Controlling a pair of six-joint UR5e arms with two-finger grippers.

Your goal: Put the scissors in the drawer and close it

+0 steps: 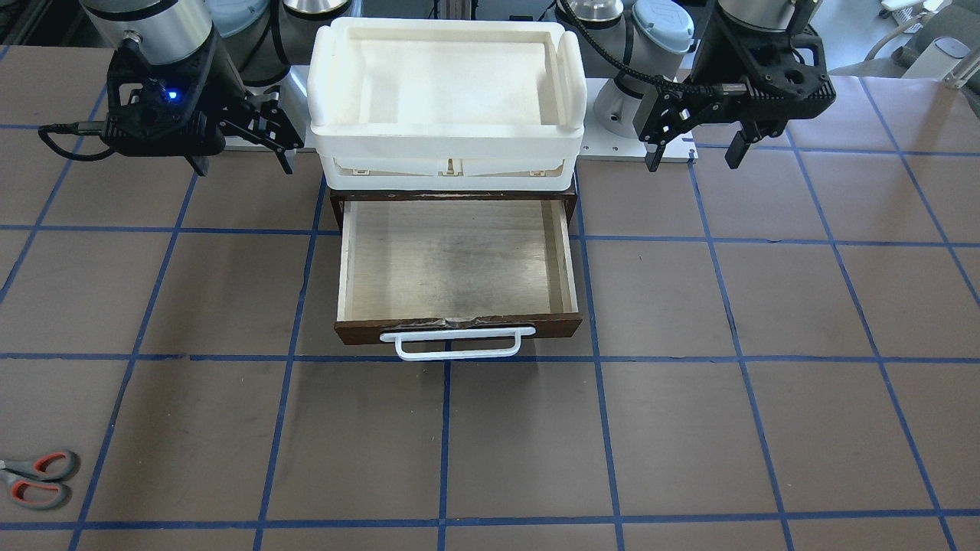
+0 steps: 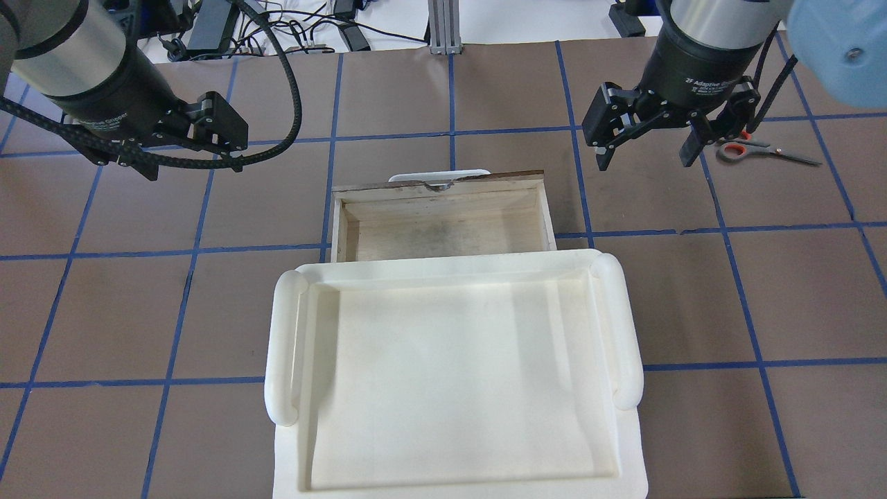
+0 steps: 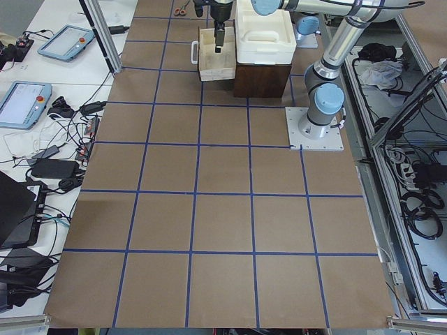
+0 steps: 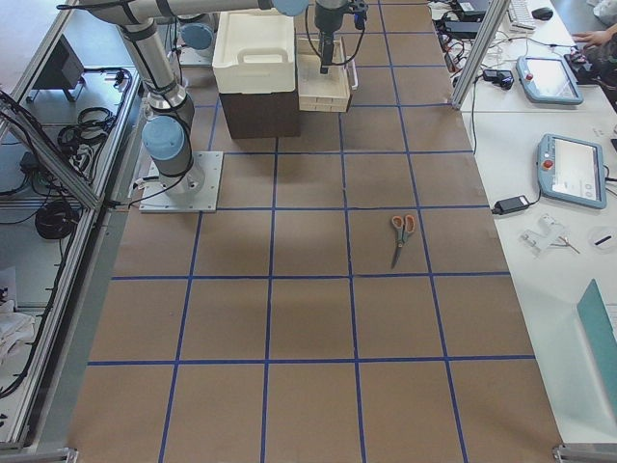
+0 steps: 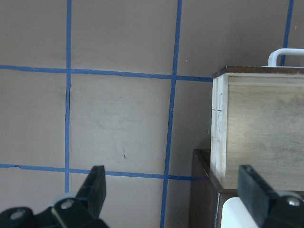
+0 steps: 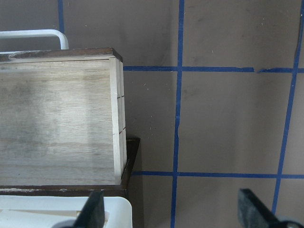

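Grey loops lined in orange-red give away the scissors, which lie flat on the brown worktop, well apart from the drawer and on the robot's right side. From the right hand they sit outboard, further toward the right end of the worktop, and also further out from the robot's base. Their long axis runs roughly along the length of the worktop, handles toward the hand and blades pointing away from it. The right hand hangs above the worktop just beside the drawer's right wall with its jaws spread wide and nothing between them. The left hand hovers on the drawer's other side, equally wide and empty, so the whole drawer lies between it and the scissors. We judge the right arm clearly the nearer one and the natural choice for the pick. Its jaws open along nearly the same line as the scissors' long axis, so we expect it needs to turn about a quarter before it can close across the handles or the pivot. The drawer stands pulled fully out from beneath the white tray, its pale plywood floor bare and its white bar handle facing away from the robot. Nothing of the task looks done yet: the reach, the drop and the push shut all lie ahead.
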